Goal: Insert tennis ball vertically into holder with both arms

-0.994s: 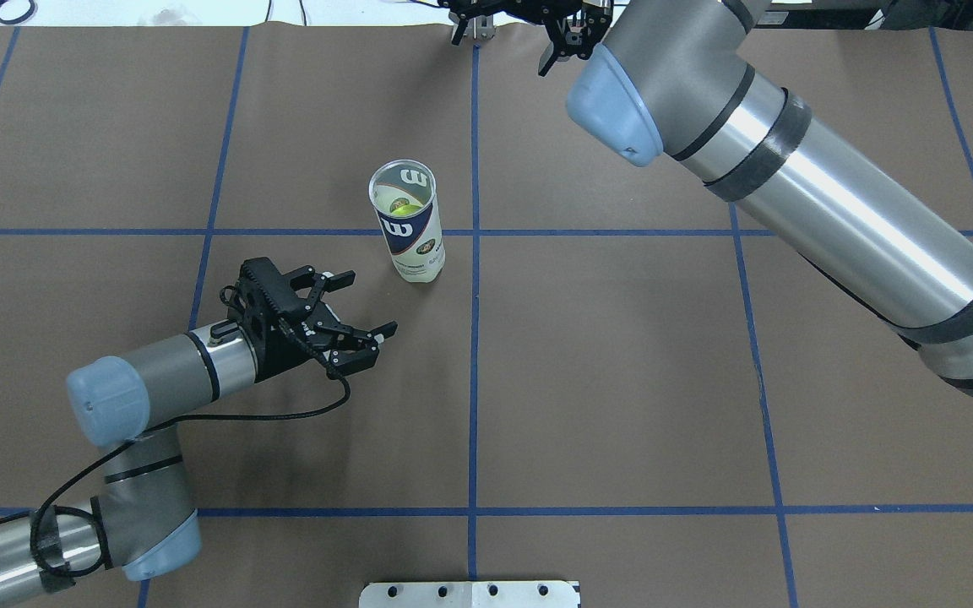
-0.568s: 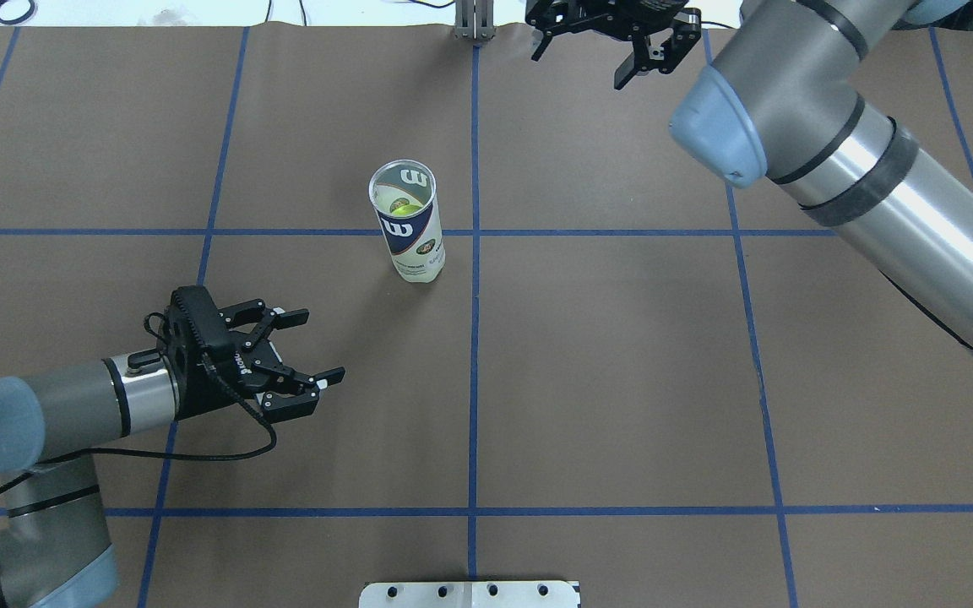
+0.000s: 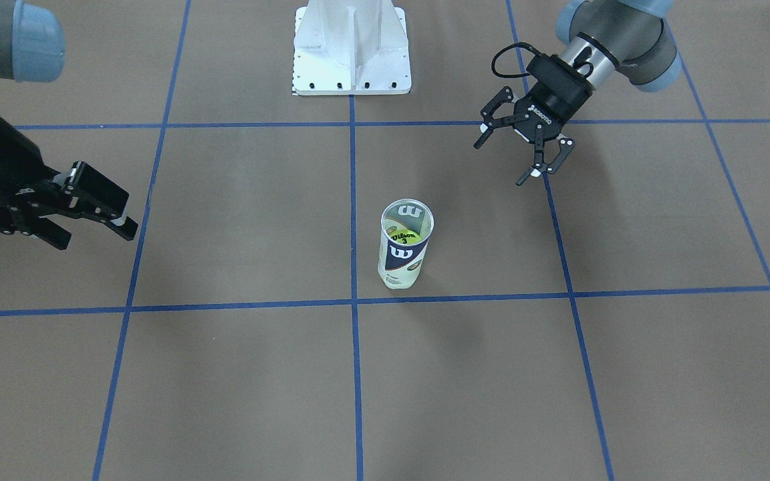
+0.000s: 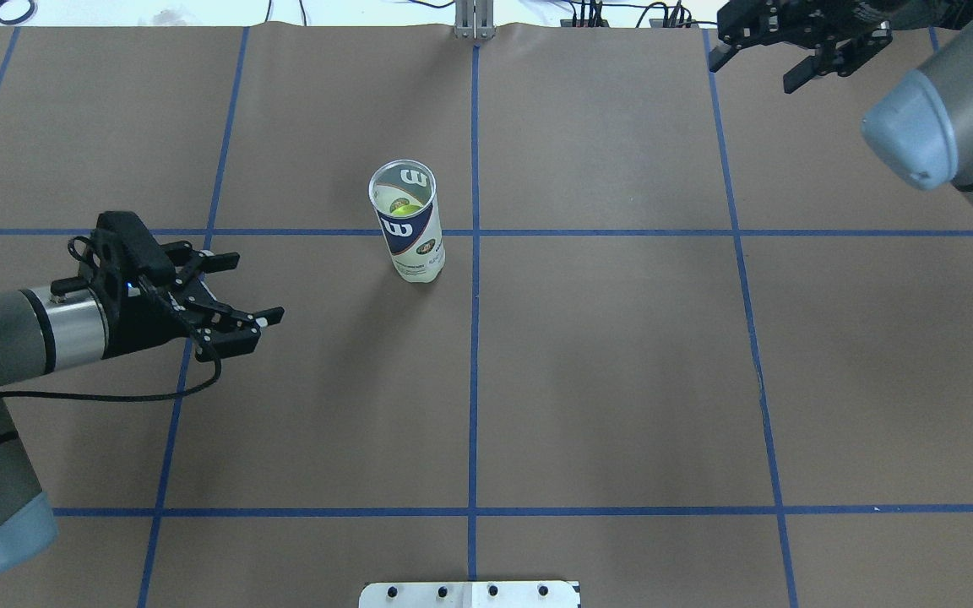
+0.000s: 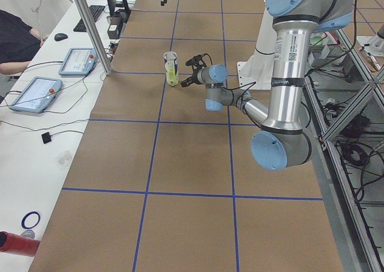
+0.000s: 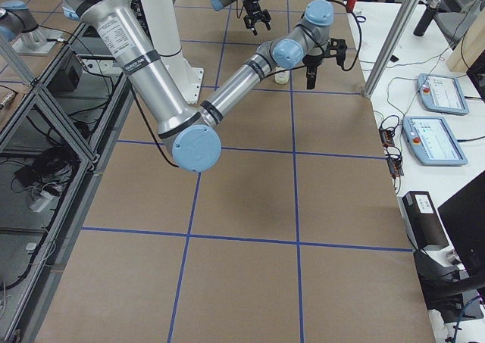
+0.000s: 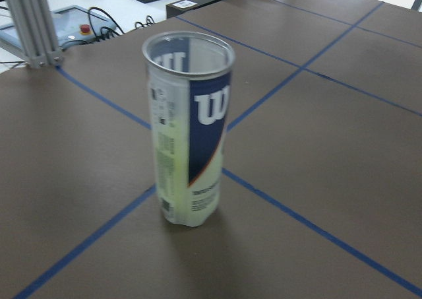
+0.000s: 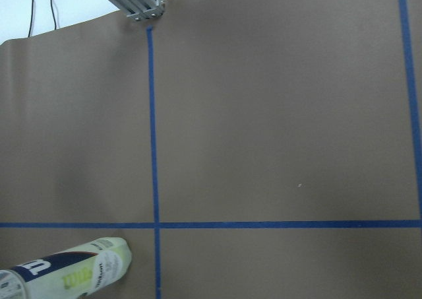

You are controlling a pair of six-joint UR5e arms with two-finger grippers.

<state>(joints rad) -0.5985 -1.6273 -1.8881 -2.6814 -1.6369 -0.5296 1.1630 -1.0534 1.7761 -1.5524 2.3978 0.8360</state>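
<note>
**Ball in the can, both tools wide and empty**

The holder [image 4: 406, 224] stands upright near the middle of the tabletop [image 4: 622, 380], just left of the centre blue tape line [image 4: 474, 355]. Its silver-rimmed mouth faces straight up. That upright pose is what a vertical drop needs, and nothing is bracing the holder; it stands on its own base.

Down inside it sits the tennis ball [image 3: 404, 236], its yellow-green top readable through the open mouth. The ball lies low enough that the rim is clear all round.

The left tool [image 4: 257, 287] hovers well apart from the holder on the left, fingers spread and holding nothing, and it points toward the can. The right tool [image 4: 752, 72] hangs at the far right edge of the tabletop, its fingers also apart and empty.

With the ball inside and neither tool touching anything, the insertion looks done.

The count:
- One holder.
- One ball in sight; whether another lies beneath it cannot be told.
- Two arms and two tools.
- One white pedestal [image 3: 351, 47] at the near edge.
</note>
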